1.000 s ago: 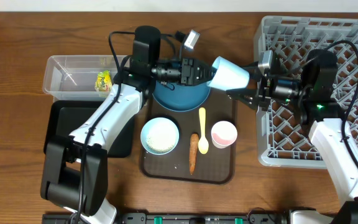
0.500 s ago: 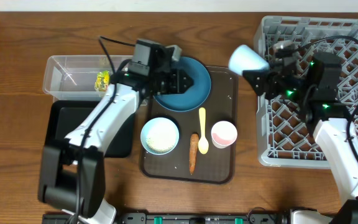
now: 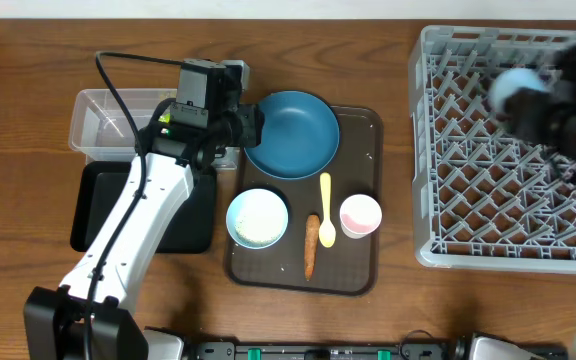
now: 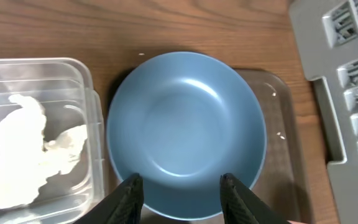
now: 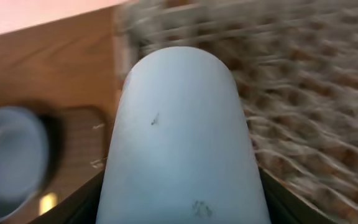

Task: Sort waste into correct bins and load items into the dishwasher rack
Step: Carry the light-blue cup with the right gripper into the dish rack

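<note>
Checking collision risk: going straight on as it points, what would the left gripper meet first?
Probably the dark blue plate, lying just ahead of the open left gripper; depth is unclear.

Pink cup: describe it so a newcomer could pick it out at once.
Start at the big grey dishwasher rack on the right; the dark brown serving tray lies just left of it. Near the tray's right edge, beside the yellow spoon, stands the pink cup. It is the only pink thing, mouth up, smaller than the white bowl.
</note>
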You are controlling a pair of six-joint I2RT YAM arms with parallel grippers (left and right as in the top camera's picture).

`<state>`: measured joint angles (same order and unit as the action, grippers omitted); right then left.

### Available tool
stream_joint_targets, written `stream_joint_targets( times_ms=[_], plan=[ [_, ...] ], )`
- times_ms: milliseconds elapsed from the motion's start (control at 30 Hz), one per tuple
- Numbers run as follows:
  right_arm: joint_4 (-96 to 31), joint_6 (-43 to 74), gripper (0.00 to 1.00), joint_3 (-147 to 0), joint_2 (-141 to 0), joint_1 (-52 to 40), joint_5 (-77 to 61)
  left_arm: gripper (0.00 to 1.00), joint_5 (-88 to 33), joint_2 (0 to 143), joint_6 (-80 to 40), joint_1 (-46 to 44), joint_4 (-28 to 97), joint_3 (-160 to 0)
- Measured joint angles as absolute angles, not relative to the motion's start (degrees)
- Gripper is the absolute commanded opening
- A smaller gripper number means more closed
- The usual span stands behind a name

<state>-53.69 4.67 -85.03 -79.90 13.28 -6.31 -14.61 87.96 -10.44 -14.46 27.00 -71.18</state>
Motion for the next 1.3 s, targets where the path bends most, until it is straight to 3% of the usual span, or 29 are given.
stream_joint_targets(
  times_ms=[333,567,1167,1233,1300],
  plan=[
    [-59.07,6.61,0.01,-88.2,-80.25,30.68,2.46,0.43,-13.3,87.96,-10.41,-14.46,27.0,-71.18],
    [-58.92,7.03,0.01,-88.36,-87.83,40.1,3.66,0.43,-13.13,87.96,-10.41,-14.46,27.03,-71.18],
    [-57.45,7.29,0.02,-88.36,-104.64,45.91,3.86,0.43,-13.13,87.96,-10.41,-14.46,27.7,-71.18],
    [-57.39,7.27,0.11,-88.36,-106.02,45.95,3.9,0.43,-13.13,87.96,-10.41,-14.46,27.92,-71.18],
    [-57.17,7.29,0.54,-88.36,-106.94,45.98,4.01,0.43,-13.1,87.96,-10.41,-14.46,27.97,-71.18]
  ],
)
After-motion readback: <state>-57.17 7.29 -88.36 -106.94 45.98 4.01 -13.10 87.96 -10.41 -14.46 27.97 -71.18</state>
